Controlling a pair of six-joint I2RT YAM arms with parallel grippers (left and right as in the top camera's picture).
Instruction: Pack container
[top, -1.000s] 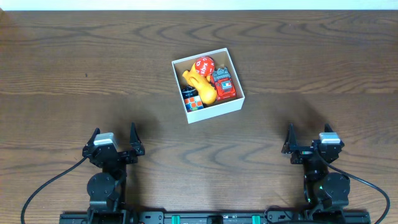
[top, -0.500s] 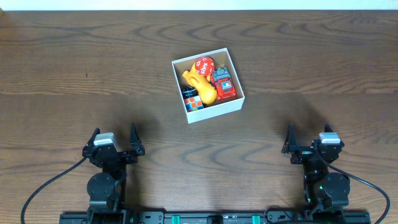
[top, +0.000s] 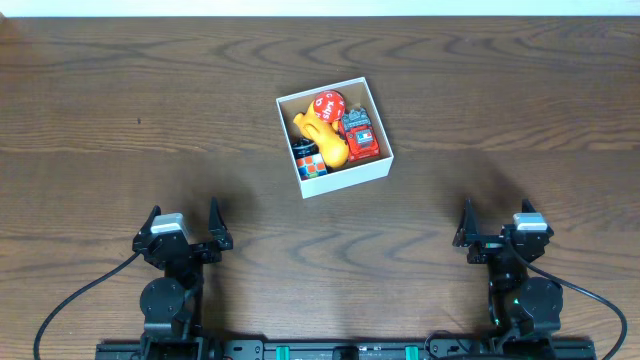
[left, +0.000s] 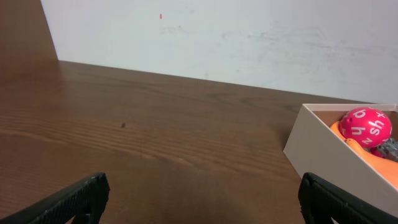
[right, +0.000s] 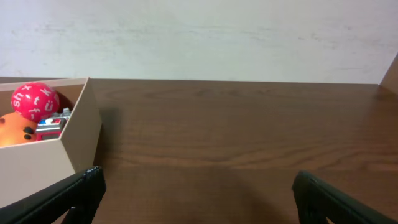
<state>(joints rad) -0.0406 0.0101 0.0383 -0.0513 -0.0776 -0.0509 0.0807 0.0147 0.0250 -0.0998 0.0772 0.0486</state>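
Nearest me, along the front edge of the table (top: 120, 120), left pincer (top: 183, 215) and right pincer (top: 497, 225) sit well apart, each spread wide with nothing held. Reads as a rest posture: neither reaches toward the work. Further out, mid-table, the container (top: 345, 172) lies skewed, open side up. Inside: chequered cube (top: 306, 157) at the near-left corner, orange toy (top: 322, 135) beside it, red toy vehicle (top: 360, 135) on the right, red ball (top: 327, 105) farthest. I see no toy outside it, so packing looks finished.
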